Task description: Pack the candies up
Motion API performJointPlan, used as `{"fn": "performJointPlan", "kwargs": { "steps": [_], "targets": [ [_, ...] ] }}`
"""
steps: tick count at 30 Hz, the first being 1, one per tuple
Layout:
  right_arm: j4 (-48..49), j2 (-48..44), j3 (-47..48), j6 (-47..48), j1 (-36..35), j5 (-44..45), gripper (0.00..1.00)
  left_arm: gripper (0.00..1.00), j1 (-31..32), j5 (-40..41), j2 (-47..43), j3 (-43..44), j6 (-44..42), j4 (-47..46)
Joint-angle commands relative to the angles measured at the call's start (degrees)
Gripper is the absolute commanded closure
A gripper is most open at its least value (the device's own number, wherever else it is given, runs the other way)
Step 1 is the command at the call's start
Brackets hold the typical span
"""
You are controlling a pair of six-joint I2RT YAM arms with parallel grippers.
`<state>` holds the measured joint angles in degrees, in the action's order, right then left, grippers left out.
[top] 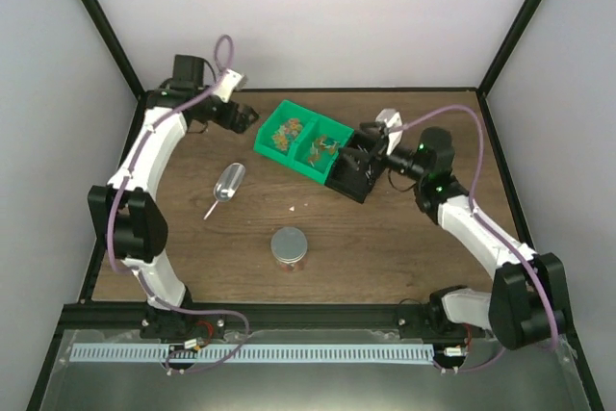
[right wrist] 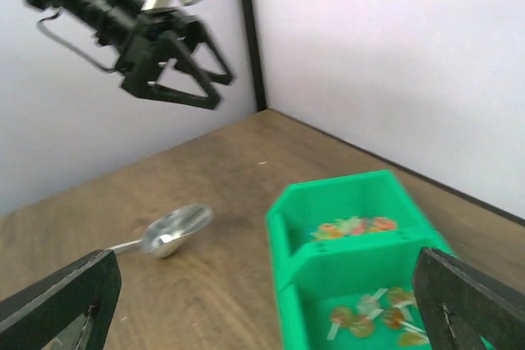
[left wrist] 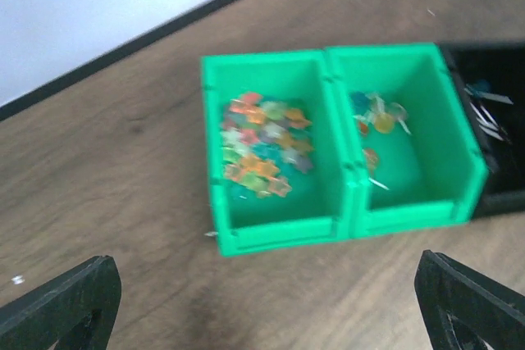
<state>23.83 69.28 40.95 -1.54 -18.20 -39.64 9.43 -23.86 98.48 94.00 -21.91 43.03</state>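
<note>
Candies (left wrist: 262, 149) fill the left compartment of the green bin (left wrist: 215, 161) at the back of the table (top: 385, 238), loose for scooping. The left pincer (left wrist: 267, 284) hangs near the bin, spread wide and empty. The scoop (top: 229, 183) and cup (top: 289, 247) lie unused in front. The right pincer (right wrist: 267, 284), equally agape and empty, faces the bin.

The brown wooden table (top: 404, 238) carries a green two-compartment bin (top: 289, 163) near the back, with a black bin (left wrist: 500, 178) against its right end. Left of them lies a metal scoop (top: 229, 183) (handle toward the near edge) — and nearer the front stands a silver-lidded cup (top: 289, 245), with a pale crumb (top: 294, 207) between it and the bins.
</note>
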Motion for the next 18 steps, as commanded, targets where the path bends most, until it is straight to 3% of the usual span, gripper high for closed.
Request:
{"fn": "performJointPlan", "kwargs": {
  "steps": [1, 4, 11, 18],
  "targets": [
    [-8.9, 3.0, 7.9, -4.1, 8.2, -3.3, 0.0, 0.0, -7.1, -4.6, 6.1, 9.4, 11.7, 6.2],
    [-11.5, 4.3, 10.6, -4.2, 13.9, -3.4, 0.0, 0.0, -11.0, -3.2, 6.9, 8.8, 16.4, 3.6],
    [-17.7, 4.2, 8.5, -3.0, 27.8, -3.8, 0.0, 0.0, -15.0, 4.8, 3.3, -1.6, 14.3, 0.4],
    [-20.8, -0.9, 0.1, 1.0, 32.7, -2.2, 0.0, 0.0, -15.1, 9.1, -4.0, -17.3, 14.3, -4.3]
  ]
}}
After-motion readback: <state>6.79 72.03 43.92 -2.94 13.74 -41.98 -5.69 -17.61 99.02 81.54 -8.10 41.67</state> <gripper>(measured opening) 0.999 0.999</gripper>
